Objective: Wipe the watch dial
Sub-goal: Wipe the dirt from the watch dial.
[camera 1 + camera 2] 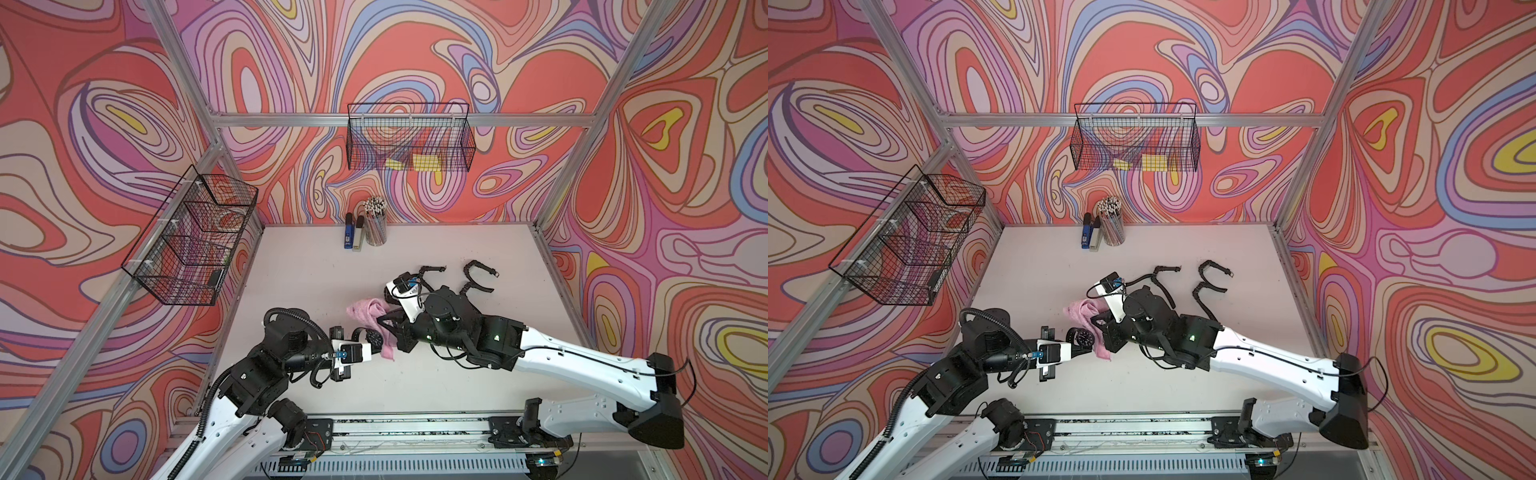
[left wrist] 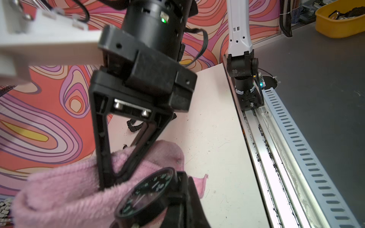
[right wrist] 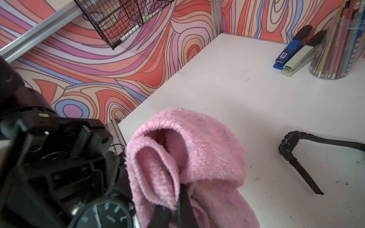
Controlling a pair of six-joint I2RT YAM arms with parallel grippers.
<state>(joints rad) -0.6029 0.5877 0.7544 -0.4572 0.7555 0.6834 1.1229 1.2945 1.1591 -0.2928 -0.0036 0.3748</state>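
Off the table's front edge, beyond the rail, a yellow tub (image 2: 325, 27) holds dark things too blurred to name

Over the near half of the table (image 1: 415, 386), the left gripper (image 1: 374, 349) is clamped tight on the watch (image 1: 376, 338), gripping it right beside the case. The dial (image 2: 146, 195) faces up, tilted a little toward the right arm. The strap curls back in a loop over the left gripper, so the watch's long axis runs roughly along that gripper. A pink cloth (image 1: 368, 311) hangs against the dial's far edge. The right gripper (image 1: 384, 322) is closed on the cloth and comes in from the opposite side, its tips just beside the watch with the cloth between

Farther back, spare watches (image 1: 478, 276) lie on the table with their straps curled

At the back edge two staplers (image 1: 349, 232), one blue and one grey, lie side by side, touching a clear cup (image 1: 376, 232) packed with upright pencils

On the robot's left wall a divided wire basket (image 1: 166, 232) holds small items that are hard to make out. On the back wall a second wire basket (image 1: 361, 145) holds yellow pads (image 1: 426, 162) at its bottom
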